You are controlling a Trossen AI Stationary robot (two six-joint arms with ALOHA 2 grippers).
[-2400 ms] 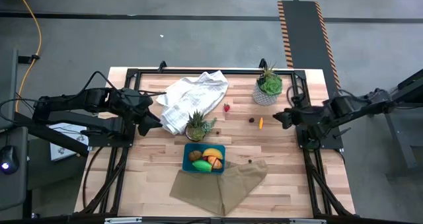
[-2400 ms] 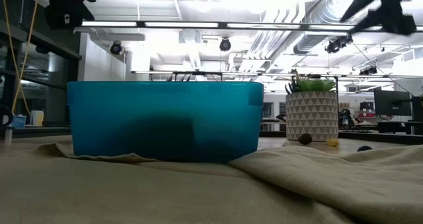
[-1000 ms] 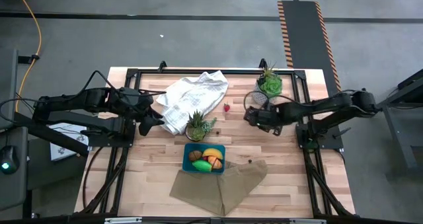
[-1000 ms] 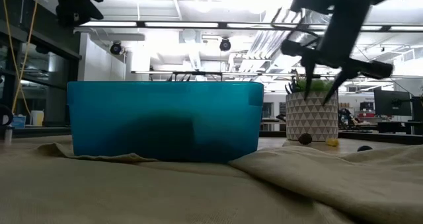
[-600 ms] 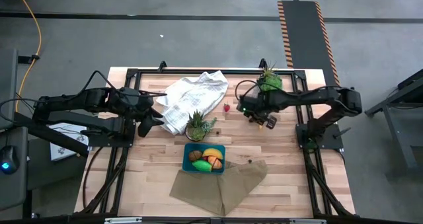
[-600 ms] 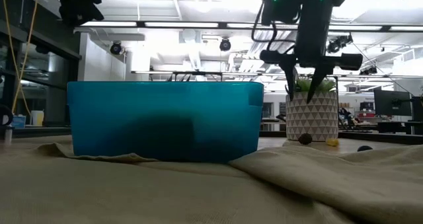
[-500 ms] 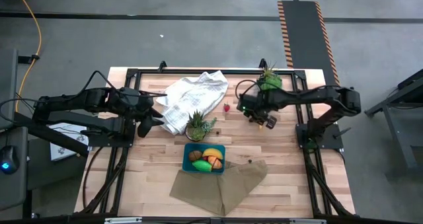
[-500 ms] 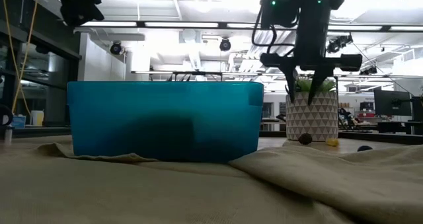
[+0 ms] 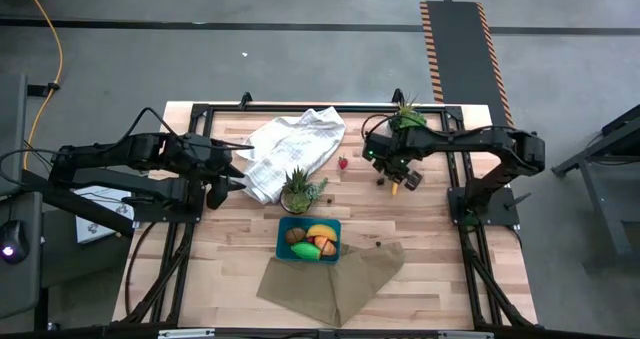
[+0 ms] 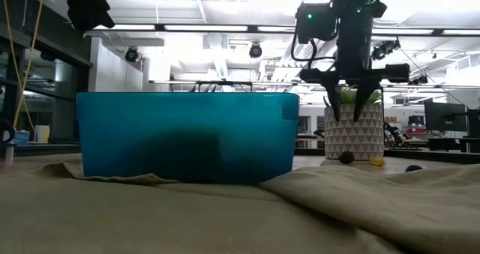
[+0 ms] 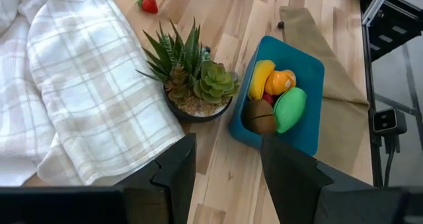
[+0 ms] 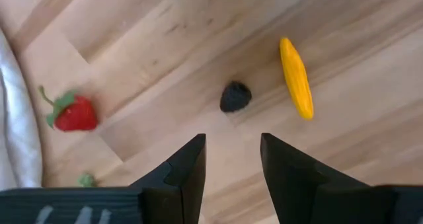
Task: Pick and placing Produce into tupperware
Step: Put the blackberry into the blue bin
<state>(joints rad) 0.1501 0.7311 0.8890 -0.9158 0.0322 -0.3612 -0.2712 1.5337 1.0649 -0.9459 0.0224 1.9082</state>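
A: How many pieces are in the blue container [image 9: 283, 243]?

B: Five: a banana [image 9: 321, 231], an orange piece [image 9: 325, 242], a green pepper [image 9: 307, 250], a small red piece and a brown kiwi [image 9: 294, 236]. It sits near the front of the tabletop [image 9: 420, 279], touching a tan cloth [image 9: 335, 279].

A: And loose ones?

B: Three out on the wood: a strawberry [image 9: 343, 163], a dark berry [image 12: 235, 96] and a small orange piece [image 12: 295, 77]. A tiny dark bit [image 9: 377, 244] lies by the cloth; I can't tell what it is.

A: Anything else?

B: Two potted plants [image 9: 300, 190], one white towel [image 9: 290, 147].

A: The arms?

B: The right end effector [image 12: 232, 163] hangs just above the dark berry, fingers apart, holding nothing. The left end effector [image 11: 225, 168] waits over the towel's left edge, fingers apart, empty.

A: The room?

B: Pale wood planks, grey floor, and bright ceiling lights in the low view. No writing I can read.
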